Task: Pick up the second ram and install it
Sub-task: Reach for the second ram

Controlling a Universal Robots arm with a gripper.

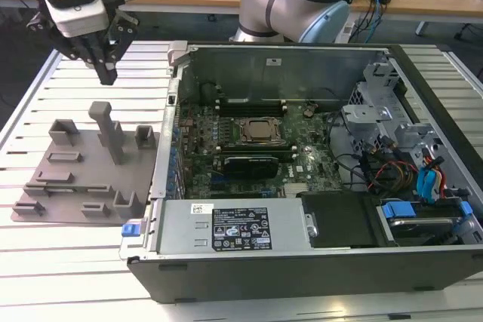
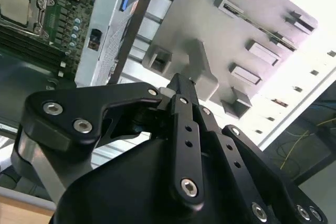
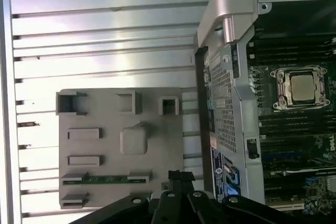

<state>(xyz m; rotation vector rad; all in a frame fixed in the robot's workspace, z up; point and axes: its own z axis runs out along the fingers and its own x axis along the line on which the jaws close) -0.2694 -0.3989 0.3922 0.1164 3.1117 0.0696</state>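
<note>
The tool (image 1: pixel 107 72) hangs in the air over the grey plate (image 1: pixel 90 173) on the tabletop (image 1: pixel 75 262). Its black fingers (image 2: pixel 181 95) are pressed together with nothing between them. The second ram (image 3: pixel 105 179) is a thin green stick that stands on its long edge in a holder on the grey plate, with a small block at each end, and the tool does not touch it. The open computer box (image 1: pixel 302 280) sits just beside the plate, with the shiny square processor (image 1: pixel 260 132) in the middle of its green board.
</note>
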